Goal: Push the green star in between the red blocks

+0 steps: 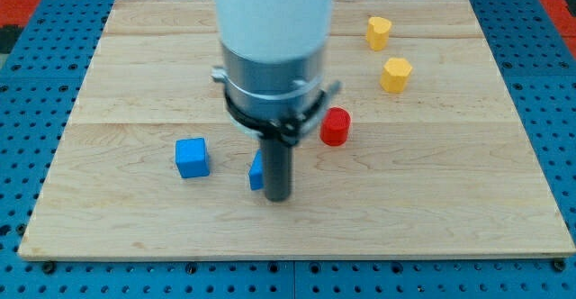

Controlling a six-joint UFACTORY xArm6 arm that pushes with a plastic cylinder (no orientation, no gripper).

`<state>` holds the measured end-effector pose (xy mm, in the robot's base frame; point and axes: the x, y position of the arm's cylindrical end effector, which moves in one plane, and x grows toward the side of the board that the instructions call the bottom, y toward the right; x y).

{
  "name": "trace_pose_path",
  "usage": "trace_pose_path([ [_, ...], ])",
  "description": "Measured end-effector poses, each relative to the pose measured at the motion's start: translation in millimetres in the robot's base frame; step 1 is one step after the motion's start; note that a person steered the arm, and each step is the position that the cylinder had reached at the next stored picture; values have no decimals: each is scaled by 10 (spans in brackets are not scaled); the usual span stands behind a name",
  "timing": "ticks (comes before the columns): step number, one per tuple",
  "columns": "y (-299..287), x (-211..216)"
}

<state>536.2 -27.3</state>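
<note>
My tip [278, 197] rests on the wooden board [432, 200] near the middle, toward the view's bottom. It touches the right side of a blue block [256, 171] that the rod partly hides, so its shape is unclear. A red cylinder [335, 126] stands just to the upper right of the rod. A blue cube [192, 158] lies to the tip's left. No green star shows, and only one red block shows; the arm's body [273, 47] hides part of the board behind it.
Two yellow blocks stand at the view's upper right, one heart-like [379, 32] and one hexagonal [395, 74]. The board is ringed by a blue pegboard surface [558, 110].
</note>
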Motion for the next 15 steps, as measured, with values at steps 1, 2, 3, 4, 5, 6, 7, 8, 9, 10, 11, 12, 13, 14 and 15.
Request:
trace_pose_path([
  [1,18,-298],
  [2,389,-230],
  [3,399,-503],
  [4,374,-808],
  [5,102,-822],
  [6,-387,-854],
  [7,-515,-1103],
  [8,-566,-1239],
  [9,-1072,-1317],
  [10,-940,-1677],
  [11,-730,-1495],
  [12,-673,-1279],
  [13,-274,-1279],
  [14,-334,-1272],
  [15,-755,-1548],
])
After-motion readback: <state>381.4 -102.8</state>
